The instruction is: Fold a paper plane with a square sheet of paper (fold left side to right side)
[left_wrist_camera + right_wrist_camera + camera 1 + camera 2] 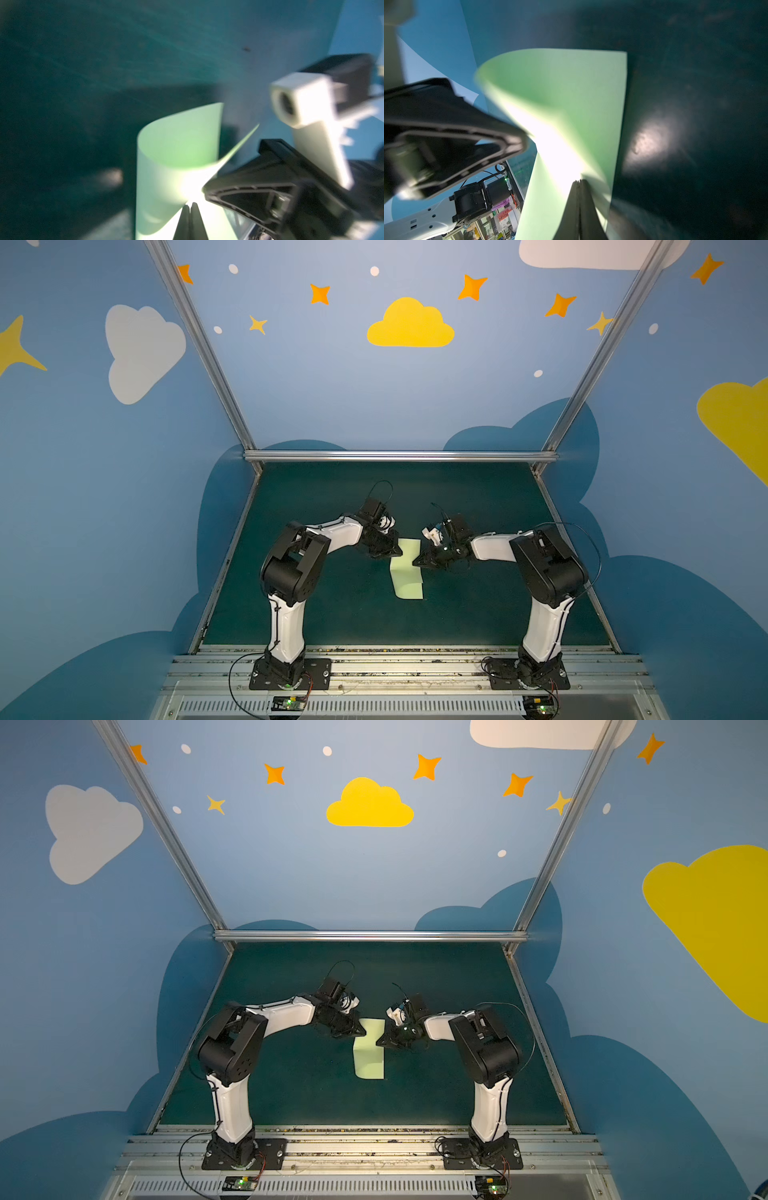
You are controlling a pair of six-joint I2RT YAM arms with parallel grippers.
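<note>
Both clenched on the square sheet of paper [409, 587], mid-mat [332, 614], long axis pointing away from the bases: left gripper [397, 551] at the left edge, right gripper [416, 562] just across on the right, far half curled up between them, likely headed rightward.

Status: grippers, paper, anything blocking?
Left gripper shut on sheet. Right gripper shut on it too. Sheet curled between them, uncreased. Nothing in the way.

You've got 1 thin pale-green paper sheet [409, 585] mid-frame, 2 black-and-white robot arms, left arm [286, 626] and right arm [542, 630], 2 black grippers, left gripper [398, 552] and right gripper [417, 562], 1 dark-green tabletop [332, 614].
</note>
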